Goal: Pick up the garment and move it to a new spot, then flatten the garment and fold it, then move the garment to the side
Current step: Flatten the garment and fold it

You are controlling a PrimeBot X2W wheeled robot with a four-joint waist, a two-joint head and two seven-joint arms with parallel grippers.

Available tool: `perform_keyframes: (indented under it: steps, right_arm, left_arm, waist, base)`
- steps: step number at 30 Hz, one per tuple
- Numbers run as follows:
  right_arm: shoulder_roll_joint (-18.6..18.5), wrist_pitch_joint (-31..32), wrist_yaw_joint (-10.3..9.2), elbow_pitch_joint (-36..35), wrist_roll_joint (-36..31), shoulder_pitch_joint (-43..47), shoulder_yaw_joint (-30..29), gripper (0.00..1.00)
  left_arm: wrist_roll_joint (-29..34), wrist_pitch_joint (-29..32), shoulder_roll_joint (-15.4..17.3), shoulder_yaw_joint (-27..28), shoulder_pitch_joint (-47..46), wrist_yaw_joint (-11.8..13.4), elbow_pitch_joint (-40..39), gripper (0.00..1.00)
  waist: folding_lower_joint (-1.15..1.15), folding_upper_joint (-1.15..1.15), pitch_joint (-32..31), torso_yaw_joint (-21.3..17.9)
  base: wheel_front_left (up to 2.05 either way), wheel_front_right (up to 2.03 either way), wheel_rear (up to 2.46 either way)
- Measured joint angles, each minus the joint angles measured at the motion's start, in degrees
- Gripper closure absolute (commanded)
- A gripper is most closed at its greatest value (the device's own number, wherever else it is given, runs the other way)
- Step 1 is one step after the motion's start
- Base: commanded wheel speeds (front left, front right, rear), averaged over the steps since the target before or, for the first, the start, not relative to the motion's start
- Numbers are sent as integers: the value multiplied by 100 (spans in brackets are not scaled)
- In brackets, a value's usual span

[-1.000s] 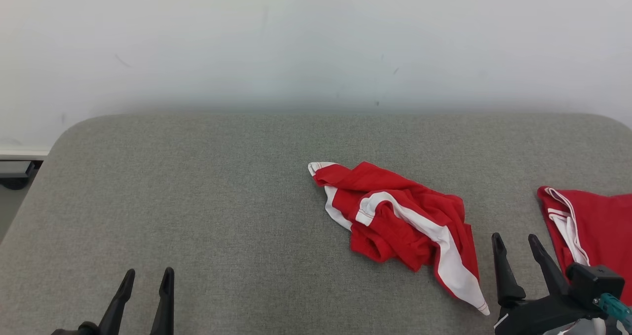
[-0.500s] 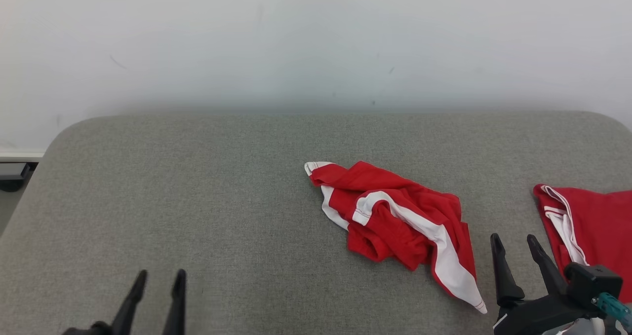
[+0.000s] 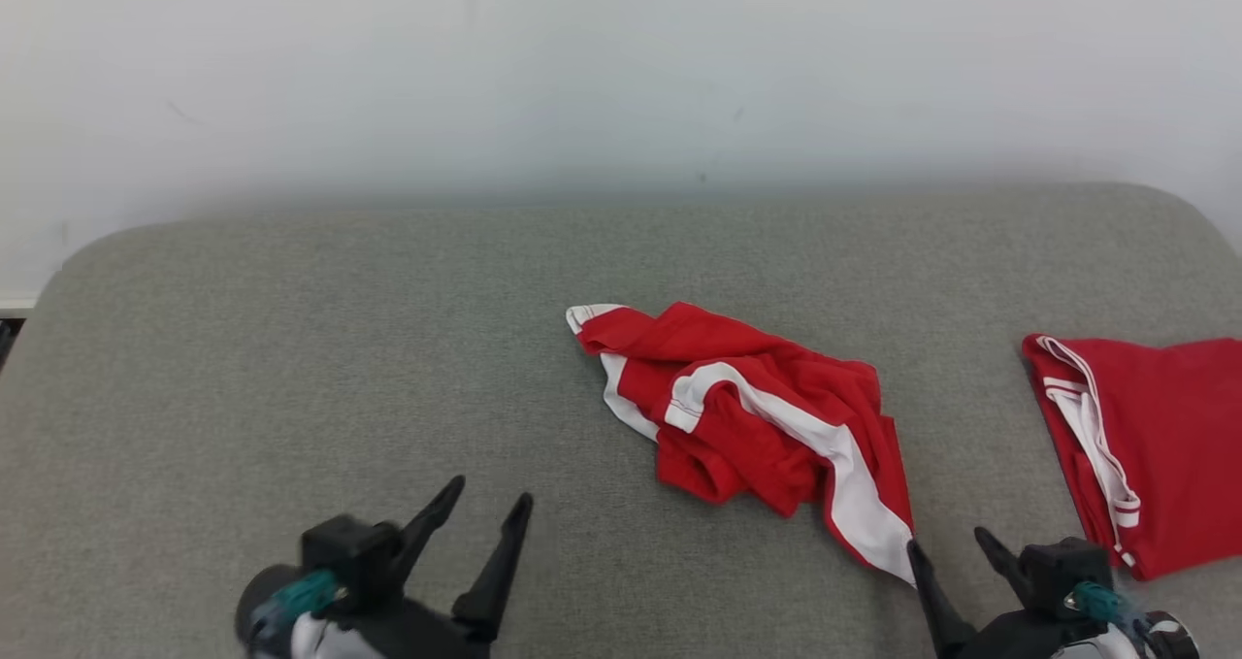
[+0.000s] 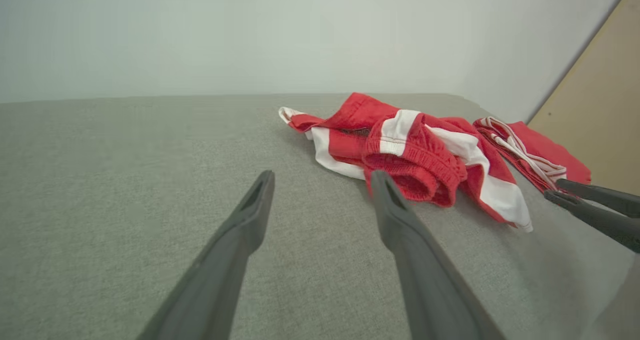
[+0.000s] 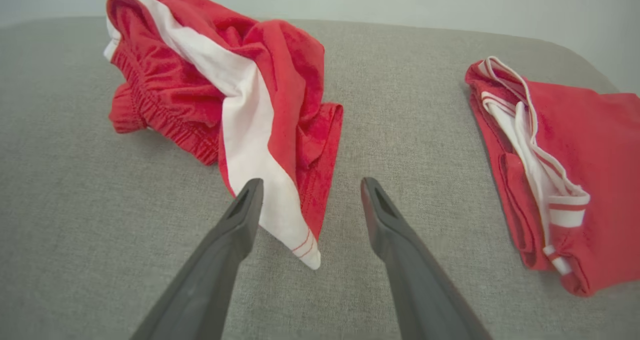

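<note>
Step in hand, by my reading: the approach for the first pick-up; nothing is lifted yet. The crumpled red garment with white stripes (image 3: pixel 767 426) lies in a loose heap right of centre on the grey fabric-covered bench (image 3: pixel 291 348).

Left end effector (image 3: pixel 490 492): released, fingers spread, empty. It is low over the bench, near the heap's left side but apart from it.

Right end effector (image 3: pixel 947 539): likewise released and empty. Its fingertips sit just beside the garment's pointed white corner (image 5: pixel 305 252), which in the right wrist view falls between the two fingers.

To do it well:
- Close on a raised fold, not the thin corner alone, or the heap will likely trail and drag.
- Come down until the tips bracket cloth only; the bench cover is a coarse weave and could get pinched along with it.
- The gathered elastic waistband (image 4: pixel 420 172) looks the thickest, surest hold for the left side.
- Keep clear of the folded red garment with white trim (image 3: pixel 1145 445), well apart at the bench's right edge.

Materials:
- Garment: soft matte knit, limp, deeply creased.
- Stripe: smooth, with red stitching near its tip.
- Waistband: puckered and ribbed.
- Fingers: dark, long, tapered, rigid.
</note>
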Motion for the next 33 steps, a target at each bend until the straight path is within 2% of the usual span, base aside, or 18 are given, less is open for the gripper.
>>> perform_keyframes:
  steps: [5,10,13,23,33]
  right_arm:
    - [-35,310,78,159,-109,-76,225,0]
    - [-7,453,99,218,-138,-190,353,0]
    - [37,514,115,214,-164,-331,405,0]
    - [69,602,125,377,-192,-558,449,0]
    - [213,628,200,537,-198,-682,589,0]
  left_arm:
    - [107,391,-219,-342,-593,-268,559,0]
    - [172,617,-322,-479,-1026,-431,948,0]
    - [186,768,-490,-564,-1376,-534,1301,0]
    - [168,879,-987,-767,-2053,-683,1937,0]
    - [126,816,-1032,-868,-2401,-733,2496,0]
  waist:
    - [0,0,134,-144]
    - [0,0,248,-271]
    - [0,0,373,-396]
    - [0,0,667,-596]
    - [0,0,766,-642]
  base:
    - [0,0,0]
    - [0,0,0]
    - [0,0,0]
    - [0,0,0]
    - [0,0,0]
